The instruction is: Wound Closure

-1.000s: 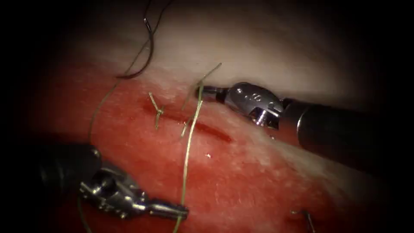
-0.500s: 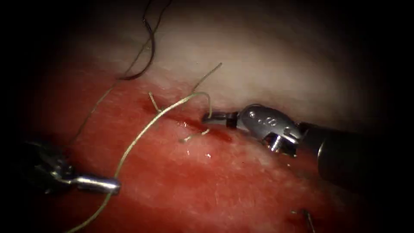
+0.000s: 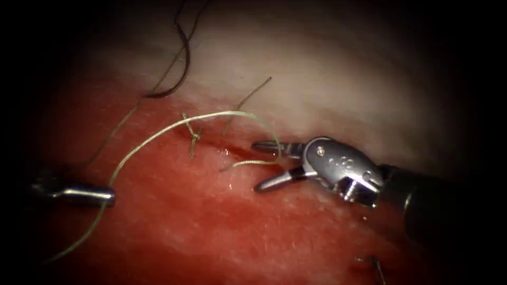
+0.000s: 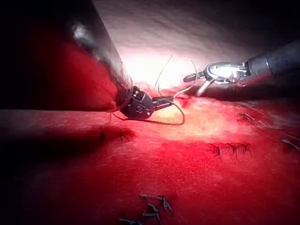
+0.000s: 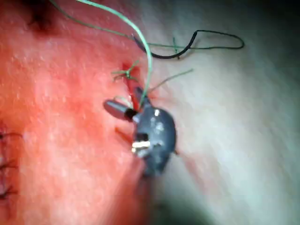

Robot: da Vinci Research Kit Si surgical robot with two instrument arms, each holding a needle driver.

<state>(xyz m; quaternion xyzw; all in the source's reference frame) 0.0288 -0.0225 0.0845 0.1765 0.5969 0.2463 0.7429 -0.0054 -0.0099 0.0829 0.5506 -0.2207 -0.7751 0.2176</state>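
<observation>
Both tools sit by the cut (image 3: pixel 237 153) in the tissue (image 3: pixel 296 95): left tool (image 3: pixel 108 195) clamped on the limp, slippery thread (image 3: pixel 158 138), right tool (image 3: pixel 262 166) spread open holding nothing, needle (image 3: pixel 179 58) lying loose near the tissue's far edge.

surgical training bench in a lab, not a clinic. a slab of red-stained pale pork tissue (image 3: pixel 296 68) with a short dark cut (image 3: pixel 232 153) lies under scope-style light with dark vignette edges. thin metal wristed needle driver (image 3: pixel 266 166) enters from 3 o'clock. rows of dark finished practice stitches (image 4: pixel 229 149) and loose pale green suture thread (image 3: pixel 158 138).
</observation>
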